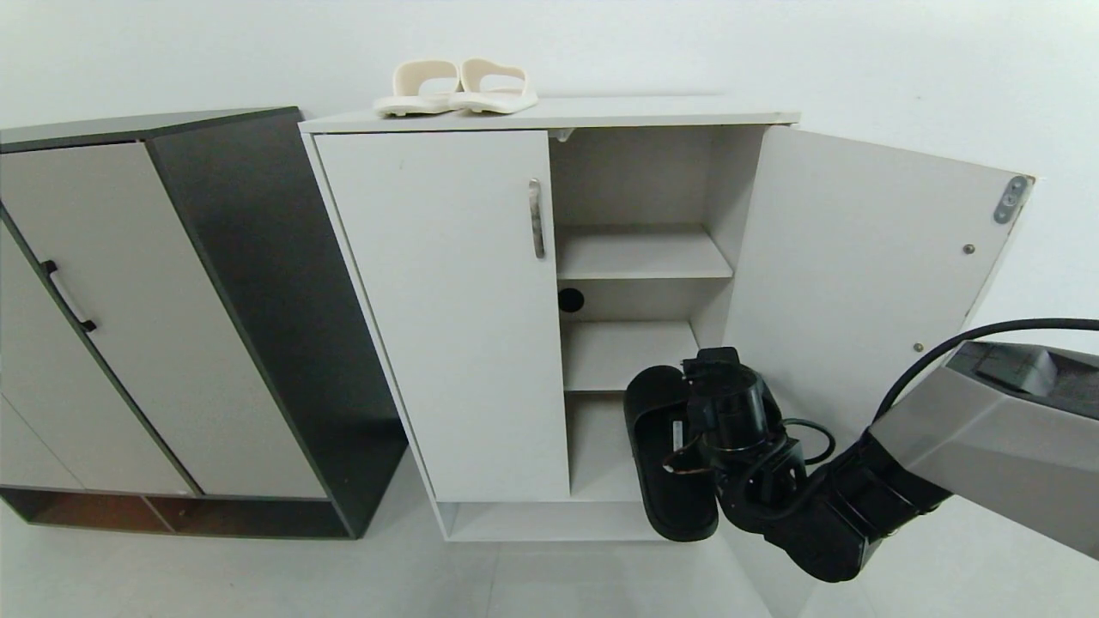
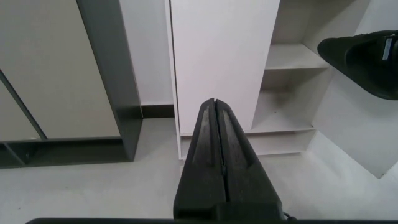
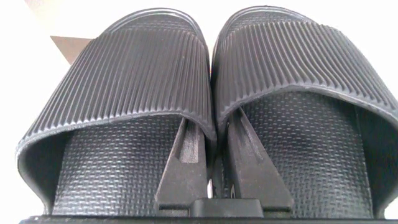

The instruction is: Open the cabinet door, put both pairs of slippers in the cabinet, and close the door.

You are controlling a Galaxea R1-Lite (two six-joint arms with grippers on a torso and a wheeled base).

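Gripping the black slippers (image 1: 663, 493) together, the right jaws are held before the open side of the white cabinet (image 1: 446, 326), level with its lower shelves. The left jaws are seen pressed together, holding nothing. Cream slippers (image 1: 455, 86) are set on the cabinet top.

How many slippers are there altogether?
4. Two cream slippers sit side by side on top of the white cabinet; two black slippers are clamped together in the right pincer, low in front of it.
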